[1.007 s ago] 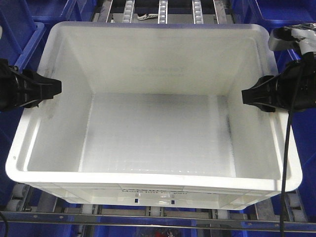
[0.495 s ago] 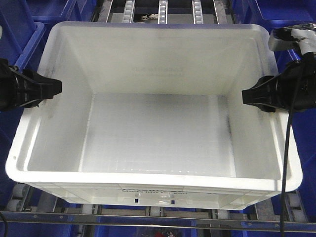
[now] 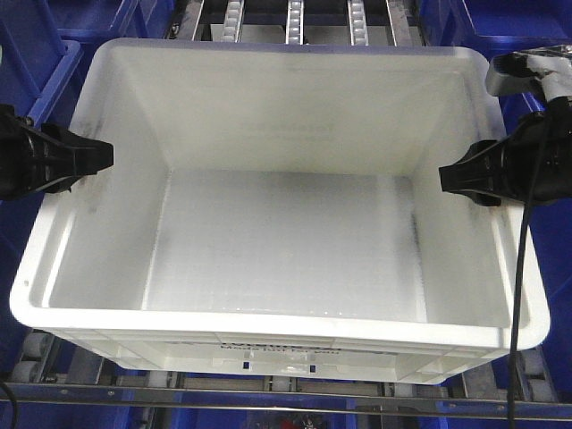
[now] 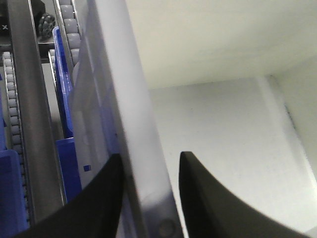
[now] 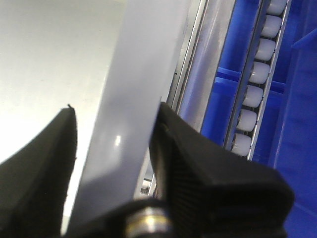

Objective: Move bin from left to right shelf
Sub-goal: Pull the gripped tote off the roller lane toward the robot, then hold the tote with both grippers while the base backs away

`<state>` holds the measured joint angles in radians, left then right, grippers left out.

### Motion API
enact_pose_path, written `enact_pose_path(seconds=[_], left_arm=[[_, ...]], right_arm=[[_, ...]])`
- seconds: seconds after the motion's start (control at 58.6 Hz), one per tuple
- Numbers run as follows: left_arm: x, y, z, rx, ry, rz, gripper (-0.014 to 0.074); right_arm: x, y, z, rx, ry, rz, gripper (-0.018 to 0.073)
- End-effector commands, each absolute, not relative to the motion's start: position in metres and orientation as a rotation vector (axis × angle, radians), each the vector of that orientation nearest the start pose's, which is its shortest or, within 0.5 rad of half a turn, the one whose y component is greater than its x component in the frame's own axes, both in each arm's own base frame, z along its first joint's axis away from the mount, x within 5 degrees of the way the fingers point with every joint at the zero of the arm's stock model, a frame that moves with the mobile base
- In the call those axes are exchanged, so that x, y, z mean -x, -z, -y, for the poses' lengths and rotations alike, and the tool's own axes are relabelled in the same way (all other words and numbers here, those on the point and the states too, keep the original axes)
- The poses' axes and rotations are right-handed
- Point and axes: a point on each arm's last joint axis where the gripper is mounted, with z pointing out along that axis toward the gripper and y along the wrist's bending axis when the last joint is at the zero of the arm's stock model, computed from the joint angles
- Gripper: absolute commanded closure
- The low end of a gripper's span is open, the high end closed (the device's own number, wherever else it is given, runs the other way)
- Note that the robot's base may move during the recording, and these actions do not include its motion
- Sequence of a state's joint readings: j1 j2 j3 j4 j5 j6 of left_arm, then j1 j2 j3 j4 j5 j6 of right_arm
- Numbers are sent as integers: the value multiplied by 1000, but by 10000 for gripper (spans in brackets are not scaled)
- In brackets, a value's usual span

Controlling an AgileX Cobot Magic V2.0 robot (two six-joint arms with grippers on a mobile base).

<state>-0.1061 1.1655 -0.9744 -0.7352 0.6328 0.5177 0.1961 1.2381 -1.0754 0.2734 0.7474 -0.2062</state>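
The white bin (image 3: 268,323) fills the front view and sits on the roller shelf, open and empty inside. My left gripper (image 3: 105,156) straddles its left rim, and my right gripper (image 3: 444,176) straddles its right rim. In the left wrist view the gripper (image 4: 149,155) has one finger outside the bin wall (image 4: 124,99) and one inside. In the right wrist view the gripper (image 5: 115,108) clamps the bin rim (image 5: 143,49) the same way. Black print shows faintly on the bin's near side.
Roller rails (image 3: 293,20) run behind and under the bin. Dark blue bins stand close on the left (image 3: 36,45) and on the right (image 3: 527,27). A metal shelf rail (image 3: 268,398) crosses the front. White rollers (image 5: 257,74) lie just right of the right gripper.
The bin's near edge has stayed practically where it was in the front view. Both grippers kept their hold on the rims and stayed still.
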Motion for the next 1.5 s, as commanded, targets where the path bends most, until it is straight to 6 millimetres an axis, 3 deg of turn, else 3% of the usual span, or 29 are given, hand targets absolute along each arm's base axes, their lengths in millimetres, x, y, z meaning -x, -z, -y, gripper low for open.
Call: enact_pose_path(seconds=[0.0,1.484], left_arm=[[-231,-373,76,-205,743,-2055,603],[-230,-373,76,-213,744,-2061,603]], right_arm=[[-247,-375,-77,259,-448,-2168,564],[-248,-375,-77,257,-447,-2166,564]])
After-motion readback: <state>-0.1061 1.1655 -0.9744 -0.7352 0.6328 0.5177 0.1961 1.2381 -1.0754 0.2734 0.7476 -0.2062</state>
